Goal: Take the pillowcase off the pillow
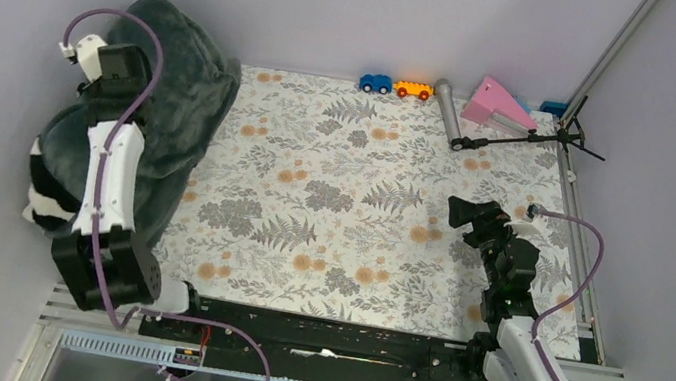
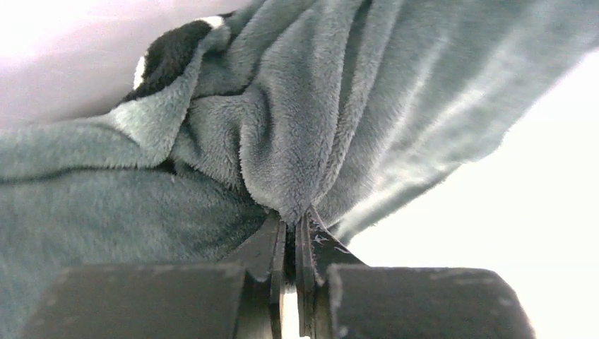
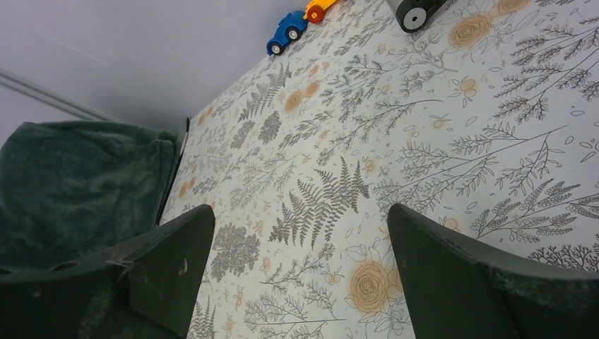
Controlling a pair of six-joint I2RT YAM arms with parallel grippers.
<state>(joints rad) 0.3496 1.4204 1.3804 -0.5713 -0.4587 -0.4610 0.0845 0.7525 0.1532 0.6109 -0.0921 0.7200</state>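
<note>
The pillowcase (image 1: 181, 96) is a dark grey-green plush heap at the table's left edge, with zebra stripes (image 1: 45, 197) showing at its near end. My left gripper (image 2: 293, 219) is shut on a bunched fold of the plush (image 2: 282, 127) and holds it up at the far left (image 1: 115, 66). The cream pillow is not in view. My right gripper (image 3: 300, 226) is open and empty above the floral cloth on the right (image 1: 472, 214). The pillowcase shows at the left of the right wrist view (image 3: 78, 183).
A floral tablecloth (image 1: 364, 194) covers the table. At the back edge stand a blue toy car (image 1: 375, 83), an orange toy car (image 1: 414, 90), a grey cylinder (image 1: 447, 111), a pink wedge (image 1: 501, 104) and a black tripod stand (image 1: 534, 134).
</note>
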